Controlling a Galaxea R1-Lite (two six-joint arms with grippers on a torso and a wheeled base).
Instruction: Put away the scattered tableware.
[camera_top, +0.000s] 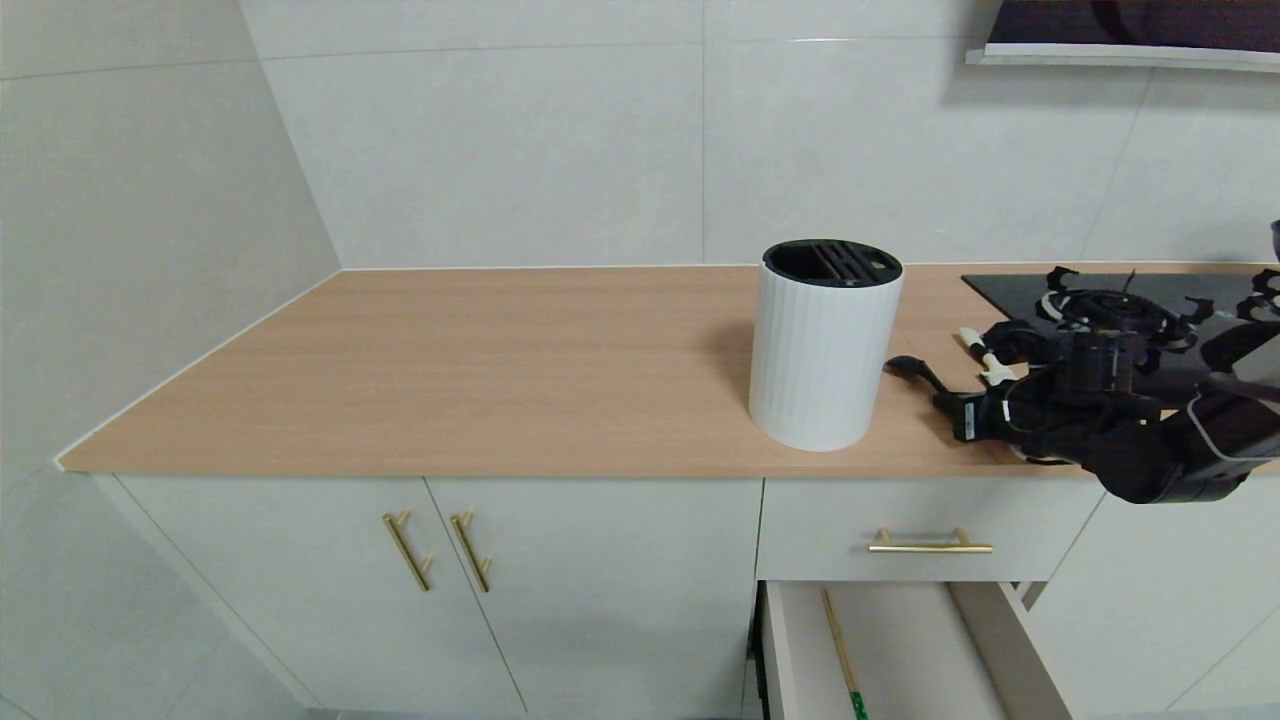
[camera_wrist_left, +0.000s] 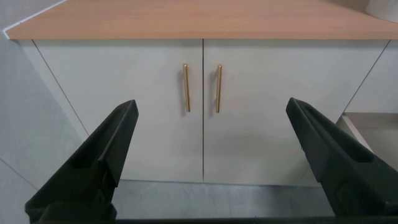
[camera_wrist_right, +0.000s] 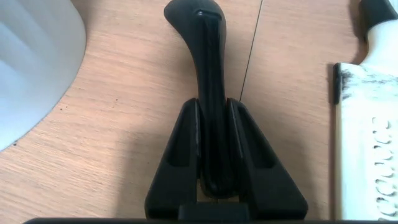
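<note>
Free room: broad bare worktop L of white holder, the main obstacle. R of it, narrow gap w/ black-handled utensil, white-handled tool (prob. a knife); hob behind. Open drawer juts out below.

White holder, vertical ribs, black slotted top. Light brown wood-grain counter under holder. Plain black utensil just right of holder. Past it, knife: white handle w/ black bands, black specks on the white in right wrist view. Black hob further right of holder. Black R gripper, black L gripper. White doors below & left of holder, w/ gold handles. Below holder, drawer is white inside; stick in it is tan w/ green tip. Pale grey wall tiles behind holder, thin lighter joints.
</note>
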